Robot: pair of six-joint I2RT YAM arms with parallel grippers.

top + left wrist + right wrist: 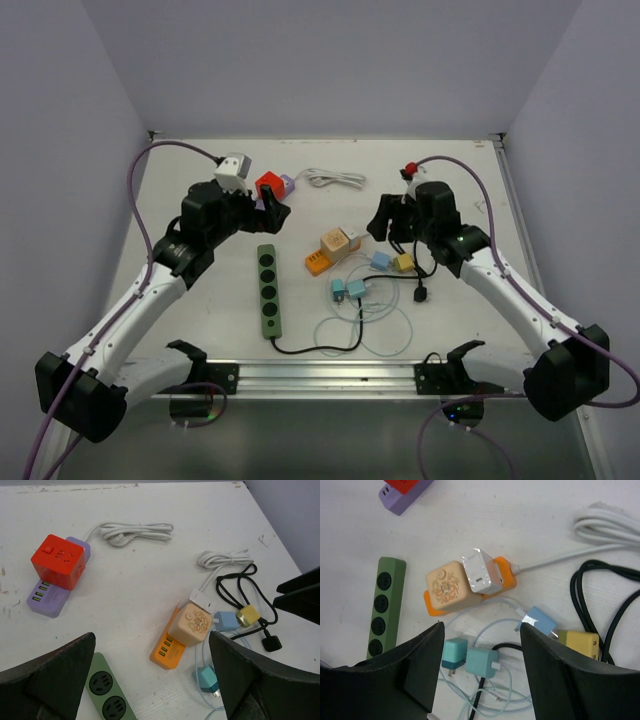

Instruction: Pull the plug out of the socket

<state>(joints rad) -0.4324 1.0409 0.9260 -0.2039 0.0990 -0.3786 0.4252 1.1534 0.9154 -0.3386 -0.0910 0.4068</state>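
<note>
**Left gripper [151, 645] wide open, right gripper [481, 630] partly open, both empty, over a matte white table [220, 300].**
Near, a long green power strip [269, 290]; mid-table, the boxy white plug [481, 572] sits against a rounded beige cube socket [446, 589] on an orange base [432, 609]; far, a red cube [59, 561].

You're looking at a lab robot cell: plain pale-grey wall panels [330, 60] box in a scuffed white tabletop [225, 300], and an aluminium rail [330, 376] runs along its near edge.

The counter [520, 520] is matt, scuffed white; the beige cube [445, 587] and white plug [481, 572] smooth plastic; the green strip [382, 607] matt plastic.
</note>
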